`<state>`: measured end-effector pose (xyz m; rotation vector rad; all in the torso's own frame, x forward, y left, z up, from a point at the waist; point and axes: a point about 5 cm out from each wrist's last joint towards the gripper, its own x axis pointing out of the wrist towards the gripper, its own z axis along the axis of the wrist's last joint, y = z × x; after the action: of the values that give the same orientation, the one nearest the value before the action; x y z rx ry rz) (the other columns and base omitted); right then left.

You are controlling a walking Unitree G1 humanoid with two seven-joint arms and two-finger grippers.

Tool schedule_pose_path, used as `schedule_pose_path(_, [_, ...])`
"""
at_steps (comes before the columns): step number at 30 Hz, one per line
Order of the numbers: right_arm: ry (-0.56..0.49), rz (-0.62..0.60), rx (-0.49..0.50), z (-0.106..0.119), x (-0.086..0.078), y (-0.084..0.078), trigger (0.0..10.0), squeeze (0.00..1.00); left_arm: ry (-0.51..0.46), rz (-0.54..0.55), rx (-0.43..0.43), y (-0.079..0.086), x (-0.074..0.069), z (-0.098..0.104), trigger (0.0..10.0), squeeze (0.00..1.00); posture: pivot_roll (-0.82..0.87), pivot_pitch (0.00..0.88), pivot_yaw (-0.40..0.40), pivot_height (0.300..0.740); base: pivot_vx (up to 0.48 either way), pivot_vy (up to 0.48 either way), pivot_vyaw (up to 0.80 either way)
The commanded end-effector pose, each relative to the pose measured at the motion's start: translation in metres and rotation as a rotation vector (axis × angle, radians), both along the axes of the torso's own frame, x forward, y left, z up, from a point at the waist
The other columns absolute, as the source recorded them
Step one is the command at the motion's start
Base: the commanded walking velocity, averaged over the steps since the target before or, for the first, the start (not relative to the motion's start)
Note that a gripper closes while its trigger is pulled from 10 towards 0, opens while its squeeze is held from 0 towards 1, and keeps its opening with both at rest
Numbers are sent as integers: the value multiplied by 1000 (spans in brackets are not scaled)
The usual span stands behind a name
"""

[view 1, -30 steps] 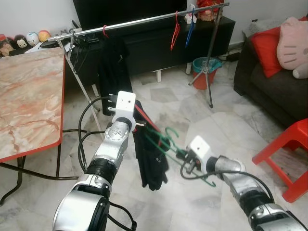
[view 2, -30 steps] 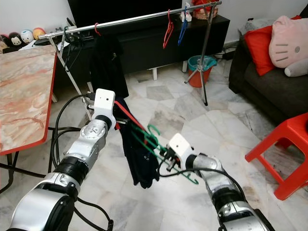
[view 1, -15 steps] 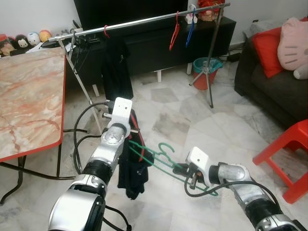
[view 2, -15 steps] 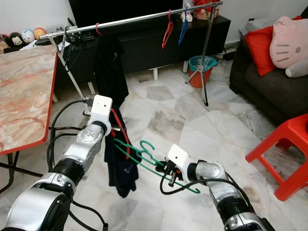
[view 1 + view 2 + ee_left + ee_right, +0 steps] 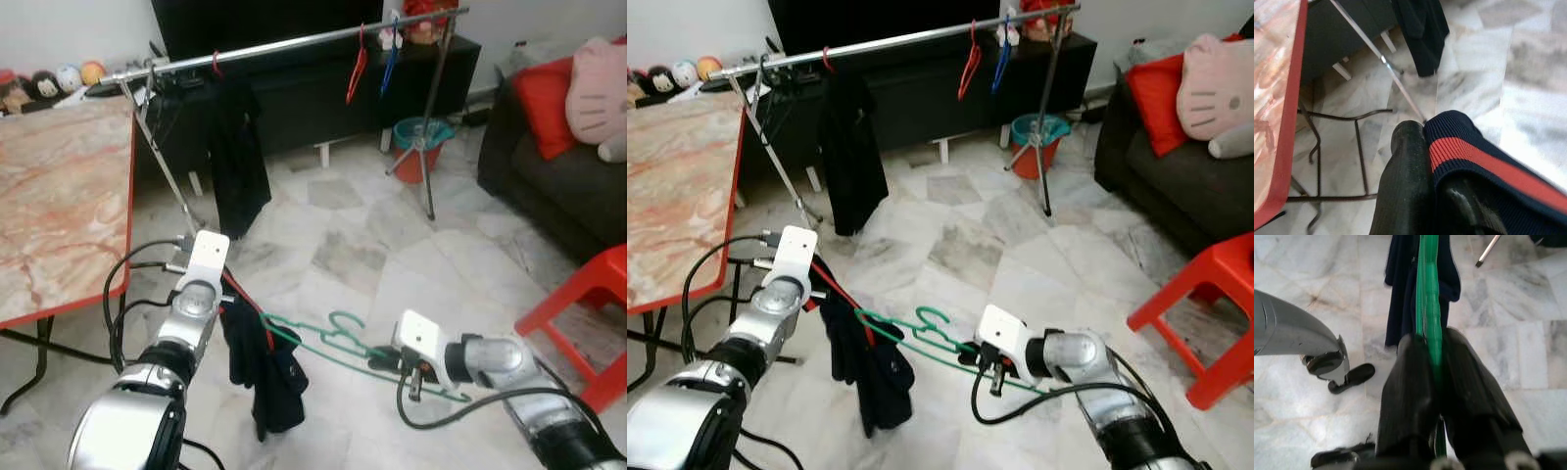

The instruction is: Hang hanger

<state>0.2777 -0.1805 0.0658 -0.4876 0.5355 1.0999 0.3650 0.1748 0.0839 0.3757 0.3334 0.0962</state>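
Two large things frame the scene: a long metal clothes rail [image 5: 294, 41] on tripod legs across the back, already carrying a dark hanging garment [image 5: 238, 147], a red hanger [image 5: 357, 61] and a blue hanger [image 5: 391, 51], and the marble-topped table [image 5: 54, 196] with a red edge on the robot's left. Low over the tiled floor [image 5: 392, 245], well short of the rail, the green hanger [image 5: 328, 338] lies almost level between the two arms, its hook pointing up. The right gripper [image 5: 1435, 367] is clenched on the hanger's green bar at one end. The left gripper [image 5: 1422, 147] is clamped on the navy garment [image 5: 260, 367], pinching its red-striped edge, while most of the cloth droops from that gripper toward the floor. The risk, as I judge it, is that the garment is not on the hanger yet: lifting toward the rail now would leave the hanger without it. Pulling the two grippers apart could also twist the thin hanger out of the right gripper's hold, and the trailing cables [image 5: 137, 294] near the left arm might snag.
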Motion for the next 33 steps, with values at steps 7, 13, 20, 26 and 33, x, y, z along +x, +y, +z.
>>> schedule_pose_path(7, [-100,-109,-117,5,8,-13,0,0,189,-42,-72,1,-18,-32,0,0,-17,0,80,740,0,0,0])
schedule_pose_path(13, [-36,-63,-213,-12,-2,-15,0,0,281,-210,-172,-19,-22,-39,10000,0,-4,0,77,740,0,0,0])
schedule_pose_path(20, [102,41,-253,-29,-20,-10,0,0,161,-282,-323,-36,-7,-13,10000,0,5,0,74,740,0,0,0])
schedule_pose_path(26, [207,70,-407,-52,-35,-22,0,0,104,-353,-420,-46,7,17,10000,0,12,0,69,740,0,0,0])
schedule_pose_path(33, [122,-71,-535,-57,-22,-36,0,0,110,-345,-385,-41,9,22,10000,0,16,0,67,740,0,0,0])
